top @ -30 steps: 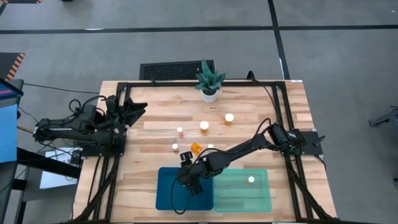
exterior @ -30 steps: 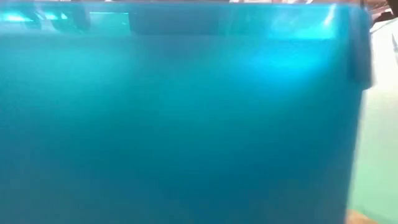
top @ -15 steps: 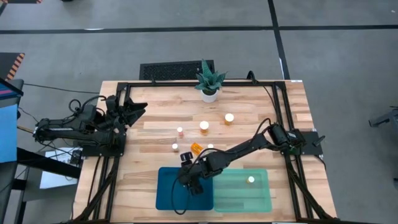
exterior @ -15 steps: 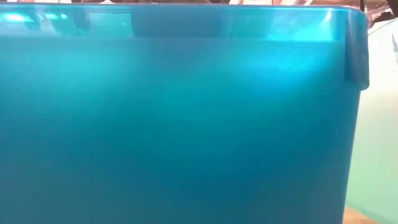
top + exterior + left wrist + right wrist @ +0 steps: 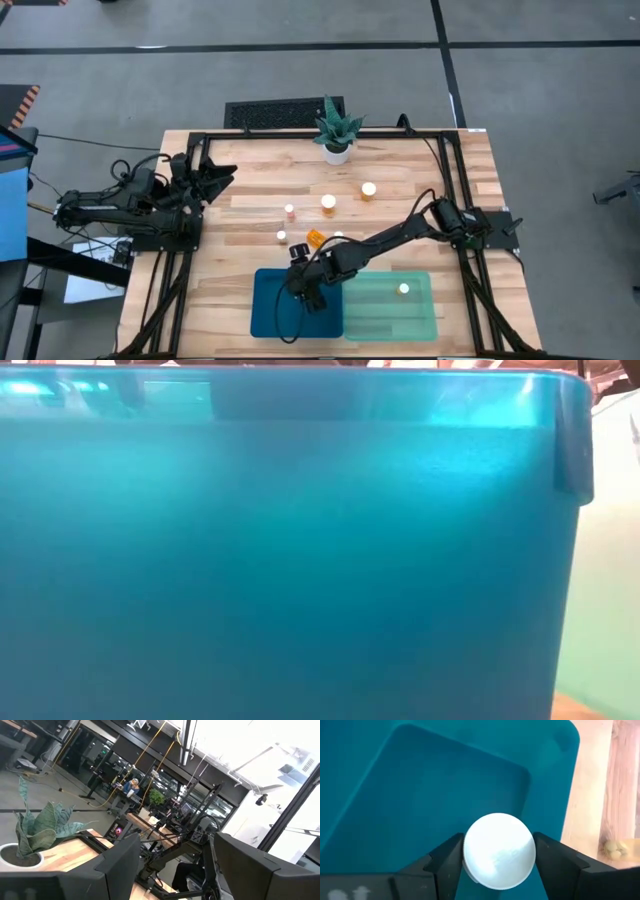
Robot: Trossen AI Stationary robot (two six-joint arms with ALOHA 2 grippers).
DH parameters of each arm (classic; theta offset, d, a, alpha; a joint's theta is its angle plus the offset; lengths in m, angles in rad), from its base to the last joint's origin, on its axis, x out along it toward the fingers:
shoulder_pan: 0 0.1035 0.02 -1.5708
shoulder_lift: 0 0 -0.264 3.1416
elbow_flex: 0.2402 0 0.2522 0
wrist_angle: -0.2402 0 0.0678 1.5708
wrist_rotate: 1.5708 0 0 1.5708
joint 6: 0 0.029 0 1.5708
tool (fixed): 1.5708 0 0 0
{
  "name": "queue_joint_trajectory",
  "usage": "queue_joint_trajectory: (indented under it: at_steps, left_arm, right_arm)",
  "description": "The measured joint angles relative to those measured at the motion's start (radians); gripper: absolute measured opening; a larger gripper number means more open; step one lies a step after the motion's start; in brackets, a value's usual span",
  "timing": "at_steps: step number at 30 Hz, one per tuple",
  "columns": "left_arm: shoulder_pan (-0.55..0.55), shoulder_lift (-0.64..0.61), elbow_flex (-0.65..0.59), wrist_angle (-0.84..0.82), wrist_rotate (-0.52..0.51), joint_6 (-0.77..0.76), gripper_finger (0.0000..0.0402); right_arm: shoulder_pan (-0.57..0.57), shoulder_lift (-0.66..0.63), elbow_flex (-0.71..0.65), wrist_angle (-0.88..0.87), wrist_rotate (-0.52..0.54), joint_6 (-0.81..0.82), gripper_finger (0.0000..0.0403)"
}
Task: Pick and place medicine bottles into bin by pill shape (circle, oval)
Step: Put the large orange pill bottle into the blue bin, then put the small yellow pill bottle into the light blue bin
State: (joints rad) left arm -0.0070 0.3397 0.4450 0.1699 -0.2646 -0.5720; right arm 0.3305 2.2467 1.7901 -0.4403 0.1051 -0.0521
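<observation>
Right gripper (image 5: 499, 865) over the blue bin (image 5: 270, 305), clamped on a white-capped bottle (image 5: 499, 848)

From overhead my own arm hid the bottle completely; only the right wrist view showed its round white cap pinched between my two dark fingers (image 5: 445, 860), above the bin's smooth plastic floor. The low view was just a wall of translucent blue (image 5: 290, 560), so no help there. The mint bin (image 5: 395, 320) sat just beside it with one bottle (image 5: 404, 289) inside, and the others (image 5: 329, 203) were scattered on the wooden counter (image 5: 250, 200). My left gripper (image 5: 222, 176) was parked at the counter's edge, fingers spread.
</observation>
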Motion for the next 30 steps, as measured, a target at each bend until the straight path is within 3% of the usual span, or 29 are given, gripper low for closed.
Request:
queue_joint_trajectory:
  at_steps: [14, 22, 30]
  left_arm:
    - [0.000, 0.000, 0.000, 0.000, 0.000, 0.030, 0.0247]
    - [0.000, 0.000, 0.000, 0.000, 0.000, 0.031, 0.0247]
    - [0.000, 0.000, 0.000, 0.000, 0.000, 0.031, 0.0247]
  right_arm:
    - [0.000, -0.008, 0.000, 0.000, -0.019, 0.000, 0.0247]
    - [-0.004, -0.009, 0.066, -0.075, -0.026, 0.000, 0.0279]
    - [-0.022, -0.009, 0.266, -0.314, -0.028, -0.007, 0.0302]
